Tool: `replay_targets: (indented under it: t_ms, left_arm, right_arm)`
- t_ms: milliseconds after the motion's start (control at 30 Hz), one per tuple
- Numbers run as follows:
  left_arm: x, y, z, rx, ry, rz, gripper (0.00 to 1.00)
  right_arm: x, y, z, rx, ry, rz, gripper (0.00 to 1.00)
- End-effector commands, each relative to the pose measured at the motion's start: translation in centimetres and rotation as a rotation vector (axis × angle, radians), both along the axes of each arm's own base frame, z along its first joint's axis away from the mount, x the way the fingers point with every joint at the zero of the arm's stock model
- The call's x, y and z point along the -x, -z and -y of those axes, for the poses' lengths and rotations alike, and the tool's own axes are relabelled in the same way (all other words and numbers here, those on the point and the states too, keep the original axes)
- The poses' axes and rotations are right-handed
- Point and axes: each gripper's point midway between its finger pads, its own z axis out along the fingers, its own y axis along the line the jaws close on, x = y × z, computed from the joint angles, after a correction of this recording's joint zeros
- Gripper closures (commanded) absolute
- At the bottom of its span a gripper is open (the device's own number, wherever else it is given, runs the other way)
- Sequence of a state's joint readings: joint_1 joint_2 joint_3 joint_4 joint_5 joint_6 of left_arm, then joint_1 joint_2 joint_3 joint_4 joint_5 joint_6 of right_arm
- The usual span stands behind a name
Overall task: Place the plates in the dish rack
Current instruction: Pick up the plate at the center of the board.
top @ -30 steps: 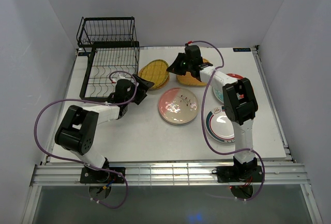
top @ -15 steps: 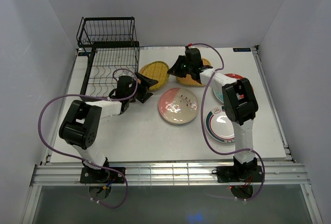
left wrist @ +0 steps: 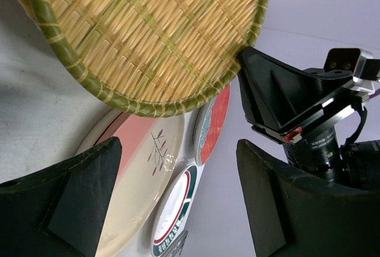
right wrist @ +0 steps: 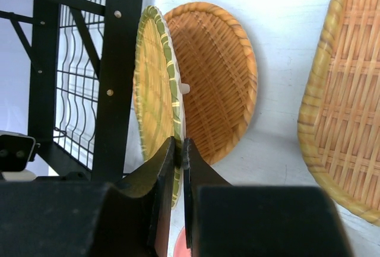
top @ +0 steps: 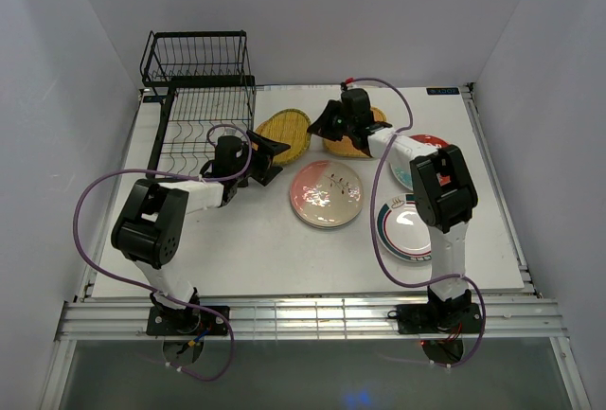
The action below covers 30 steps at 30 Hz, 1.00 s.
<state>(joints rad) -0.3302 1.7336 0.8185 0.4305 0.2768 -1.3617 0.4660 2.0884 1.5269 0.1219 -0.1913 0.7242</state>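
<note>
Your right gripper [top: 315, 130] was pinched shut on the rim of the green-rimmed woven plate [top: 284, 132], just beside the one dish rack [top: 201, 107]. Left gripper [top: 273, 162] was open and held nothing. Also on the table [top: 284, 258]: right-hand woven plate [top: 352, 148], pink plate [top: 327, 192], green-ringed plate [top: 402, 227], red plate [top: 431, 141].

Left wrist view: you had four plates in shot; the print on the green-ringed one was unreadable.

Right wrist view: three woven plates. The gripped one was edge-on, with an orange woven plate [right wrist: 219, 73] behind it.
</note>
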Motion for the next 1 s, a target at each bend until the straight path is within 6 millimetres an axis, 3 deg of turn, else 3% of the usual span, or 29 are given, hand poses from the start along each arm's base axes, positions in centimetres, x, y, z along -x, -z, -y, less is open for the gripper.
replay_targets:
  t_ms: [0,200,367,633,667,733,867,967]
  left_arm:
    - [1.5,2.6,-0.4,-0.027,0.005,-0.106,0.12]
    - [1.3,2.0,-0.6,-0.06,0.013,-0.062,0.12]
    - [0.9,1.2,-0.7,-0.105,0.038,0.006,0.12]
    - [0.5,0.2,-1.0,-0.134,0.041,0.095,0.11]
    - [0.4,-0.1,-1.0,-0.134,0.037,0.113,0.11]
    - [0.4,-0.3,-1.0,-0.143,0.043,0.136,0.11]
    - [0.7,-2.8,-1.2,-0.123,0.033,0.274,0.11]
    - [1.4,-3.6,-1.1,-0.097,0.045,0.308,0.09]
  right_arm:
    - [-0.5,-5.7,-0.4,-0.051,-0.011,0.145,0.92]
    - [-0.2,-7.5,-0.1,-0.069,-0.008,0.164,0.92]
    - [0.1,-7.7,0.2,-0.084,-0.012,0.142,0.92]
    - [1.3,-8.8,2.9,-0.124,0.006,0.132,0.92]
    - [1.6,-9.7,3.4,-0.136,0.011,0.147,0.92]
    - [2.1,-9.4,4.2,-0.143,0.017,0.134,0.92]
    - [3.6,-10.6,5.5,-0.176,0.011,0.15,0.92]
    - [4.4,-10.7,6.5,-0.186,0.015,0.149,0.92]
